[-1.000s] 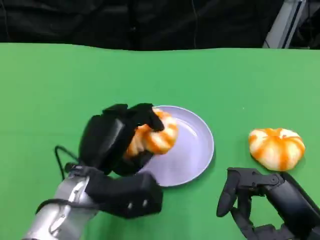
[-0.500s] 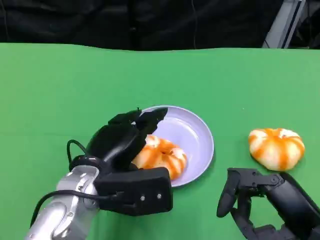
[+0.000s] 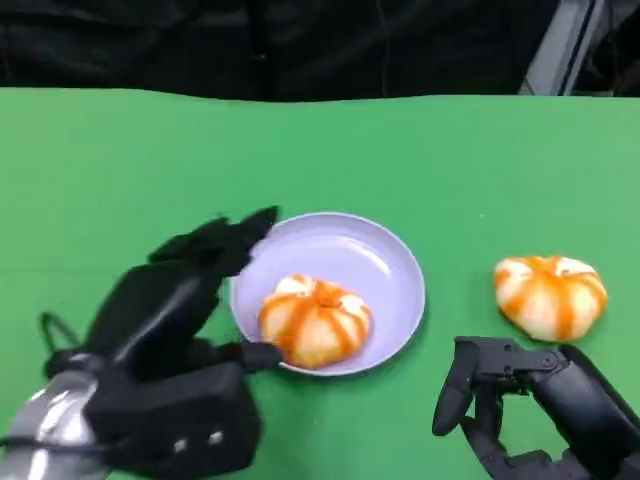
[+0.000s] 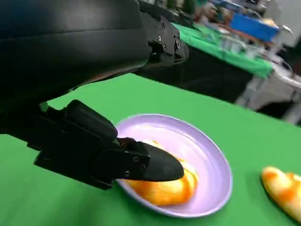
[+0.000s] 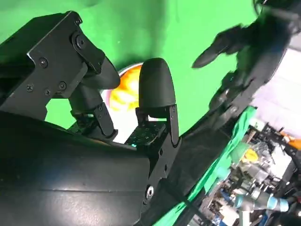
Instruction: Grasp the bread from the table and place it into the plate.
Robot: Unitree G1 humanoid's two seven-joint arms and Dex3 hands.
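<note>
You'll find no brand, label or readable writing on anything here.

Your left hand [image 3: 185, 300] sits just left of the plate [image 3: 385, 262], fingers spread wide and holding nothing. In the head view its upper fingers [image 3: 235, 235] reach toward the plate's left rim, and a lower fingertip lies at the near-left edge, right beside the bread; whether it actually touches the bread or the rim you cannot tell from this angle. The left wrist view shows that finger [image 4: 141, 162] stretched over the near rim in front of the bread [image 4: 164, 188].

Your right hand [image 3: 520, 400] rests low at the near right, fingers loosely apart and curved downward, with nothing in it.

The lilac plate holds one bread [image 3: 314, 320], a round bun with orange stripes, lying in its near-left part. A second bun [image 3: 551, 295] of the same look lies on the green surface [image 3: 120, 170], well to the right of the plate and just beyond your right hand.
</note>
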